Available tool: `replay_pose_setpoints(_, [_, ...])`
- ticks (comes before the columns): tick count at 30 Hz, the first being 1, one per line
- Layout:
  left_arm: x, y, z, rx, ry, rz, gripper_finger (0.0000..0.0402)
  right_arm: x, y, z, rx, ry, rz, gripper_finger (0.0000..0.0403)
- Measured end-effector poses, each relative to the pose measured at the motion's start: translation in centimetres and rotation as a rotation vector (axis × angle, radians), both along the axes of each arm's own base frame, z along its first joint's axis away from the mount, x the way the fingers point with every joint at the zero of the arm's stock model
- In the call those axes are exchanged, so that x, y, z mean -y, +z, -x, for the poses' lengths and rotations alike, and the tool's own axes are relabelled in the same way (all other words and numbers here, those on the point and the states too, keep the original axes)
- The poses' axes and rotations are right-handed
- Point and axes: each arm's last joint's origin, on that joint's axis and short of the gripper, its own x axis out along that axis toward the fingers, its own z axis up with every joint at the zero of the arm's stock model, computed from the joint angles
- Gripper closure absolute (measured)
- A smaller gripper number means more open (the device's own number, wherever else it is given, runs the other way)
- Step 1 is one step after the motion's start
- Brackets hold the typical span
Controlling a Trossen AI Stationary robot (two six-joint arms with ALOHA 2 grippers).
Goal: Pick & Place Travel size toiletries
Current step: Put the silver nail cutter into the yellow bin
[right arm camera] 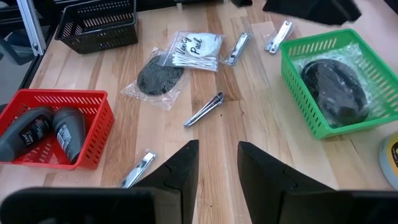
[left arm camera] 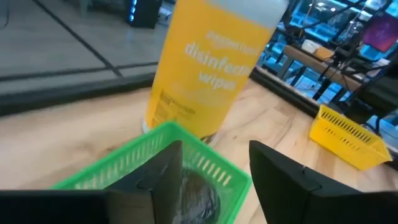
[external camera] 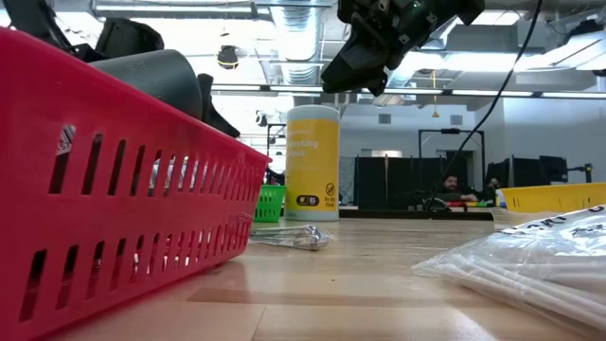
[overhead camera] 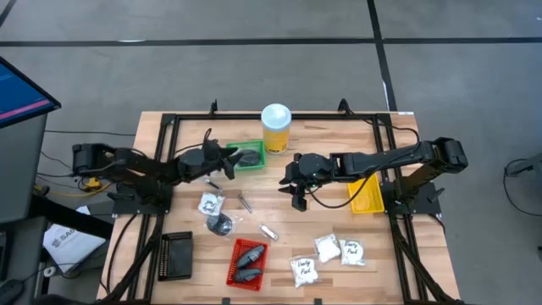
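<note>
An open workshop with ceiling ducts lies beyond the wooden table [overhead camera: 279,241], where the travel size toiletries are spread among small trays. A dark puck in crinkly wrap lies in the green tray [right arm camera: 323,118], two dark bottles [right arm camera: 50,132] lie in the red tray [right arm camera: 93,140], and loose on the wood are another wrapped puck [right arm camera: 158,78], a sachet of cotton swabs [right arm camera: 193,51], more white sachets [overhead camera: 339,250] near the front edge, and several thin silvery clippers [right arm camera: 204,109]. The left gripper [left arm camera: 214,177] hangs over the green tray beside the yellow jar [overhead camera: 276,127], fingers parted and empty. The right gripper [right arm camera: 217,171] hovers above mid-table, fingers spread, holding nothing. Everything looks light; the clippers are stiff, flat and likely slippery, best pinched across the narrow width, while the sachets are soft and should crumple, so take them at the middle.
</note>
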Motion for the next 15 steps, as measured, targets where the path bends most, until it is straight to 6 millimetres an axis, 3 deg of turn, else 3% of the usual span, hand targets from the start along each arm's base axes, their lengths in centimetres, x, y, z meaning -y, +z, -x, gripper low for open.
replay_pose_setpoints(6, [0.4,1.3,0.9,-0.047,-0.071,-0.075,0.0237,0.0,0.0,0.0,0.0,0.0,0.0,0.0301])
replay_pose_setpoints(10, [1.0,1.0,1.8,-0.201,-0.222,-0.103,0.0238,0.0,0.0,0.0,0.0,0.0,0.0,0.0301])
replay_pose_setpoints(15, [1.4,0.1,3.4,-0.421,-0.284,-0.116,0.0237,0.0,0.0,0.0,0.0,0.0,0.0,0.0301])
